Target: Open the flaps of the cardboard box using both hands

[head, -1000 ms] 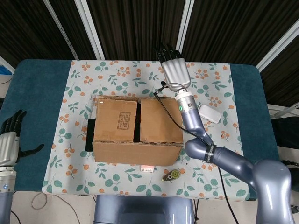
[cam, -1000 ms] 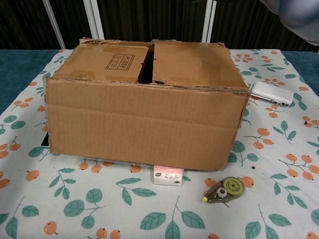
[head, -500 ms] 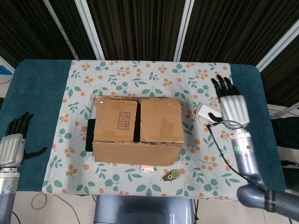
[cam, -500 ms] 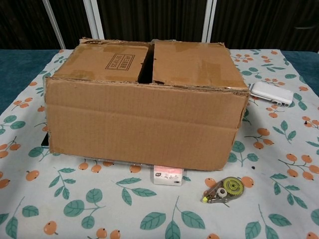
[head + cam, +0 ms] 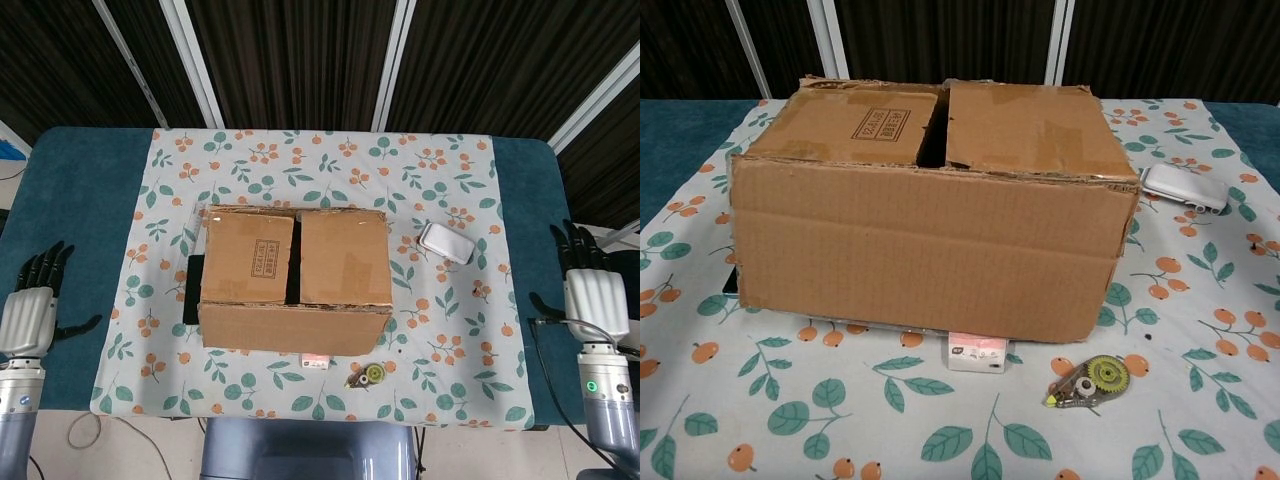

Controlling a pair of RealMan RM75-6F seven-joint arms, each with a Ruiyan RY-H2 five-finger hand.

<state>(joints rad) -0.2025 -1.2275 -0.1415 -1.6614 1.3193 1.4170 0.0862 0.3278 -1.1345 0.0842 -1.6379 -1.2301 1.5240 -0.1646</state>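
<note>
A brown cardboard box (image 5: 294,280) (image 5: 930,210) stands in the middle of the floral cloth. Its two top flaps lie flat and closed, with a dark narrow gap (image 5: 295,258) between them. My left hand (image 5: 33,303) hovers over the teal table edge far to the left of the box, fingers spread, holding nothing. At the far right edge my right hand (image 5: 590,288) is also held flat with fingers apart, empty and well clear of the box. The chest view shows neither hand.
A small white case (image 5: 445,242) (image 5: 1183,187) lies right of the box. A correction-tape dispenser (image 5: 366,376) (image 5: 1088,380) and a small white-pink packet (image 5: 315,360) (image 5: 977,352) lie at the box's front. A black flat object (image 5: 192,290) pokes out from under the box's left side.
My right hand has swung from behind the box, past the white case, out to the far right table edge. The left hand has barely shifted. The box is unchanged.
</note>
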